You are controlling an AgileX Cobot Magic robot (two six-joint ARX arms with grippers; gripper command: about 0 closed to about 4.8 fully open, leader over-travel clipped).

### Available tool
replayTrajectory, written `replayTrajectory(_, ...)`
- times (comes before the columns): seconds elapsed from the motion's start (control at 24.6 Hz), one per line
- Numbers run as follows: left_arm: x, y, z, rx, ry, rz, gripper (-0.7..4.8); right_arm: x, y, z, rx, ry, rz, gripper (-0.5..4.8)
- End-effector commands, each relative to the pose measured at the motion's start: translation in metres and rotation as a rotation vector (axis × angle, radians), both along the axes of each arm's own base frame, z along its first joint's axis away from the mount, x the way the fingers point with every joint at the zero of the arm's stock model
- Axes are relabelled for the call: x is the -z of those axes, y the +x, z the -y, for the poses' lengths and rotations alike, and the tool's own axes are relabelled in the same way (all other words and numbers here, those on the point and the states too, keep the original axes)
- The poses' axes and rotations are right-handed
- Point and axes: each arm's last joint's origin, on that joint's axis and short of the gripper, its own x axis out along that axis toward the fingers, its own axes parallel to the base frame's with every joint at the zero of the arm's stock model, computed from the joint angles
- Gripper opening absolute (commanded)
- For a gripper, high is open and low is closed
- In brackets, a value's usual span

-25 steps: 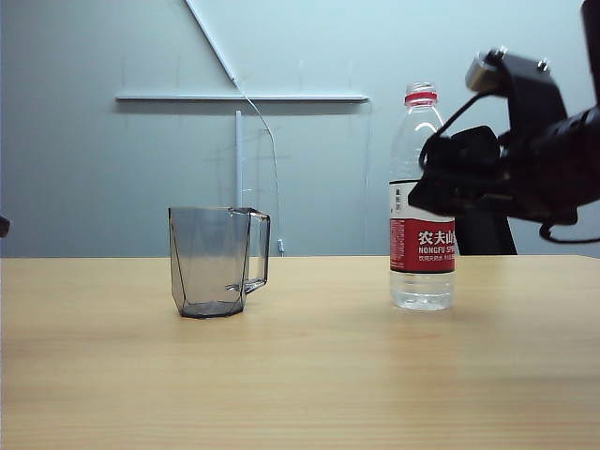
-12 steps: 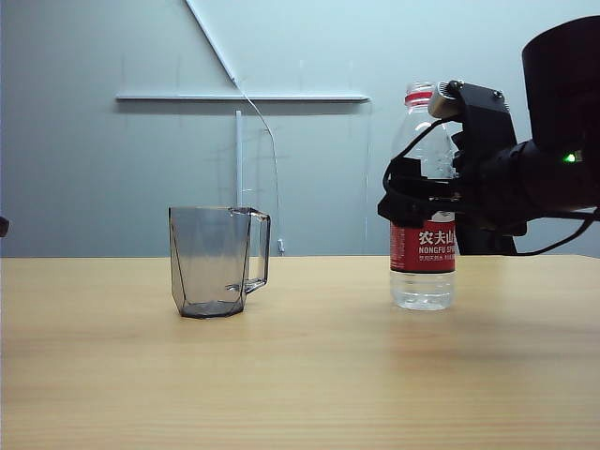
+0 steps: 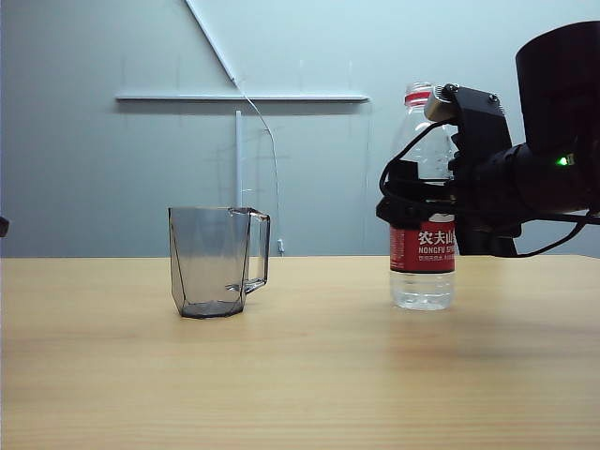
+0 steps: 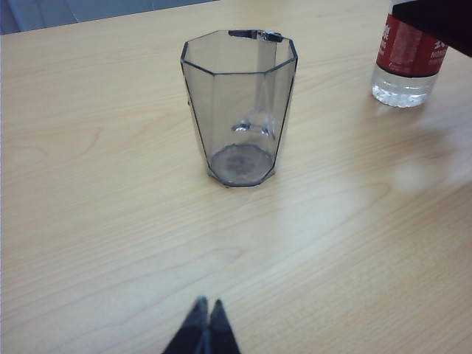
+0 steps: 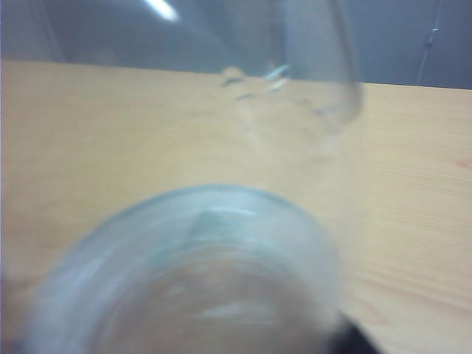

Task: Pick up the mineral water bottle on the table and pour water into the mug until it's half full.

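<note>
My right gripper [image 3: 412, 208] stands at the mineral water bottle [image 3: 423, 272], level with the upper edge of its red-and-white label. The black finger assembly crosses in front of the bottle's middle in the exterior view, and the arm body extends off to the right. My right fingers are spread around the bottle and not yet pressing on it; the exterior view shows only the near side of the assembly, and the right wrist view is filled by the blurred, clear body of the bottle [image 5: 199, 280] at very close range, with no fingertip discernible.

The bottle stands upright on the table [image 3: 300, 375], on the right side, with its red neck ring above my gripper. Clear water [image 3: 422, 291] is visible in its base below the label.

The mug [image 3: 217, 261] stands upright on the table to the left of the bottle, well apart from it, with its squared handle pointing right, toward the bottle. It holds no liquid.

My left gripper [image 4: 206, 328] is seen in the left wrist view, held above the table on the near side of the mug [image 4: 239, 107] and well apart from it. Its two dark fingertips meet with no gap between them and hold nothing. The bottle's lower part [image 4: 408, 63] appears beyond and to the right of the mug.
</note>
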Motion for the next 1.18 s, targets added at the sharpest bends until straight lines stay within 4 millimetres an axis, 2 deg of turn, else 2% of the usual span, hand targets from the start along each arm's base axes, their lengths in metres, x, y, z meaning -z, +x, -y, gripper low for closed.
replayTrajectory(0.04, -0.002, 0.000, 0.000, 0.000, -0.011, 0.012, -0.02, -0.004, 0.001, 0.000, -0.003, 0.014, 0.028, 3.77)
replayTrajectory(0.12, -0.002, 0.000, 0.000, 0.000, -0.011, 0.011, -0.02, -0.004, 0.001, 0.000, -0.003, 0.014, 0.027, 3.74)
replayTrajectory(0.29, -0.002, 0.000, 0.000, 0.000, -0.011, 0.012, -0.02, -0.004, 0.001, 0.000, -0.003, 0.013, 0.027, 2.92)
replayTrajectory(0.57, -0.002, 0.000, 0.000, 0.000, -0.011, 0.012, -0.02, -0.004, 0.000, -0.001, -0.011, 0.015, 0.029, 2.92)
replayTrajectory(0.73, -0.003, 0.000, 0.000, -0.001, -0.018, 0.022, -0.02, -0.008, -0.001, -0.004, -0.098, 0.019, 0.044, 2.92)
replayTrajectory(0.9, -0.005, -0.001, -0.001, -0.004, -0.030, 0.040, -0.02, -0.021, -0.005, -0.013, -0.155, -0.091, 0.086, 2.92)
replayTrajectory(1.18, -0.007, 0.003, -0.009, -0.092, -0.038, 0.060, -0.02, -0.057, 0.012, -0.042, -0.235, -0.366, 0.010, 2.91)
